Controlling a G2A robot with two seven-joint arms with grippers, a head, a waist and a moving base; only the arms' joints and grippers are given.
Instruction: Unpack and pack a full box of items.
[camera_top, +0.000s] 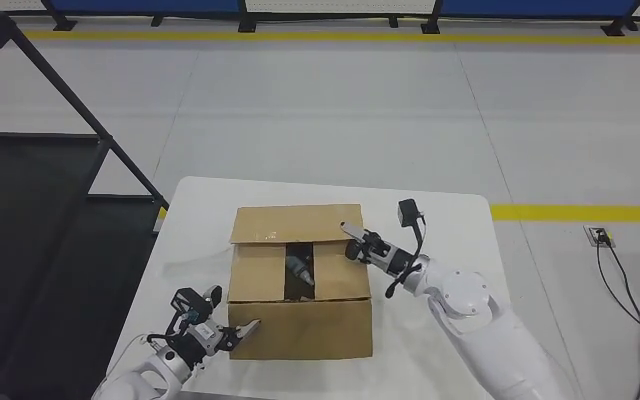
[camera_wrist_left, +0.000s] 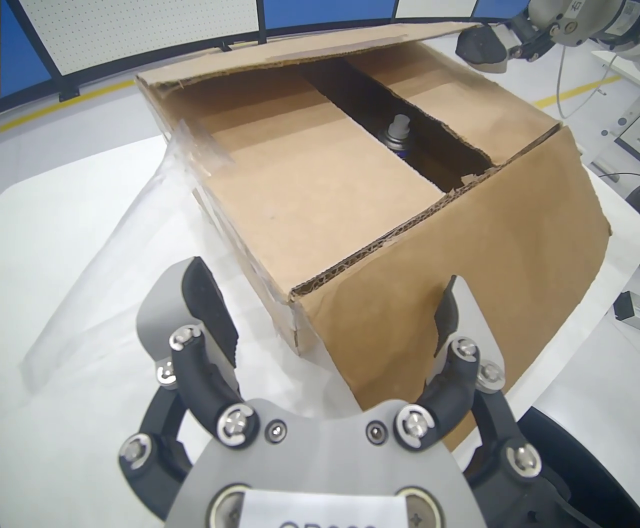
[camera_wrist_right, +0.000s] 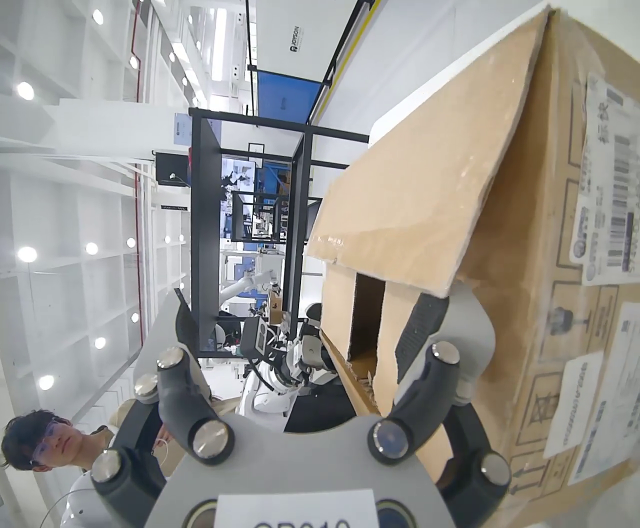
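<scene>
A brown cardboard box stands mid-table. Its far flap is raised, its near flap hangs down the front, and the two inner flaps lie flat with a gap between them. A spray can's grey nozzle shows in that gap. My left gripper is open, low at the box's near left corner, which sits between its fingers. My right gripper is open at the far right corner, one finger under the raised flap's edge beside the labelled side.
A strip of clear tape trails from the box's left side onto the white table. A black metal rack stands off the table's left edge. A small grey device lies right of the box.
</scene>
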